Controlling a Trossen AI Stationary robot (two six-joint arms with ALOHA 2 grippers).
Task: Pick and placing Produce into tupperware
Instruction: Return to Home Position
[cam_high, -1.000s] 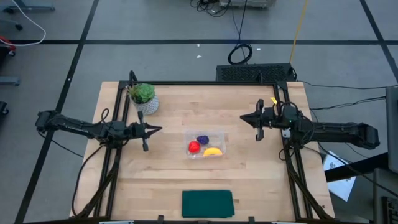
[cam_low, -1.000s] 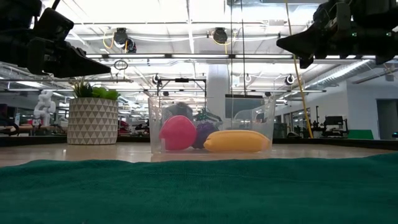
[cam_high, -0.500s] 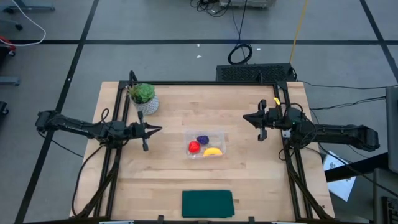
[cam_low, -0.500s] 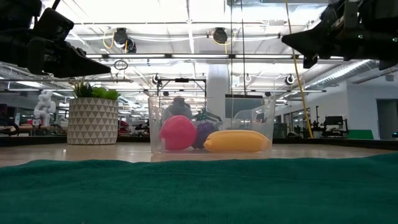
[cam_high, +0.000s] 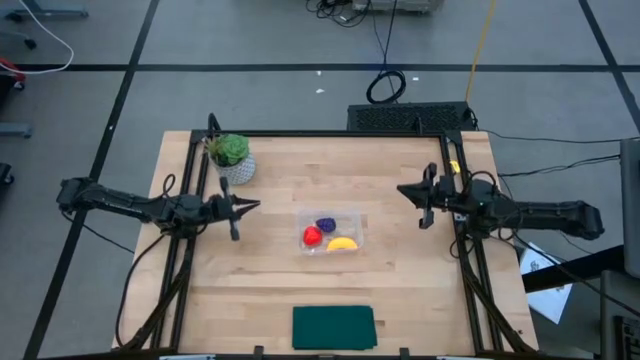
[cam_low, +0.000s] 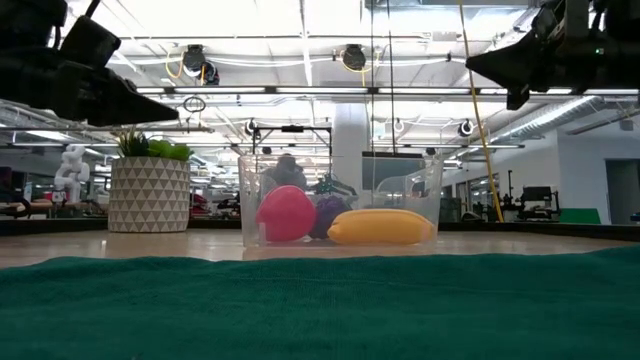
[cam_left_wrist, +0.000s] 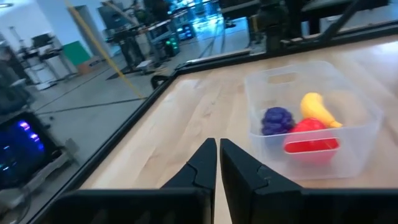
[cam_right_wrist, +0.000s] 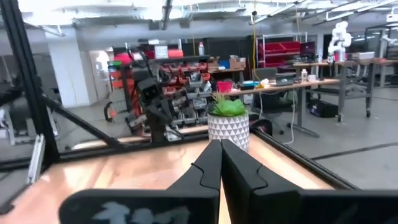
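Just ahead of your left gripper (cam_left_wrist: 217, 142), fingers pressed together and empty, sits the tupperware (cam_left_wrist: 268, 155) holding purple piece (cam_left_wrist: 277, 120), red fruit (cam_left_wrist: 311, 138), banana (cam_left_wrist: 318, 109). Beyond it your right gripper (cam_high: 403, 190) hovers, also closed, empty.

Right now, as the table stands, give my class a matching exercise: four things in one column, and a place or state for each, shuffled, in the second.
Column A
1 banana
2 plant
3 green mat
4 right end effector

Column B
a shut, in the air over the right side of the table
b inside the clear tupperware
c lying flat, alone at the table's edge
d leafy, standing upright

Pairs: 1-b, 2-d, 3-c, 4-a
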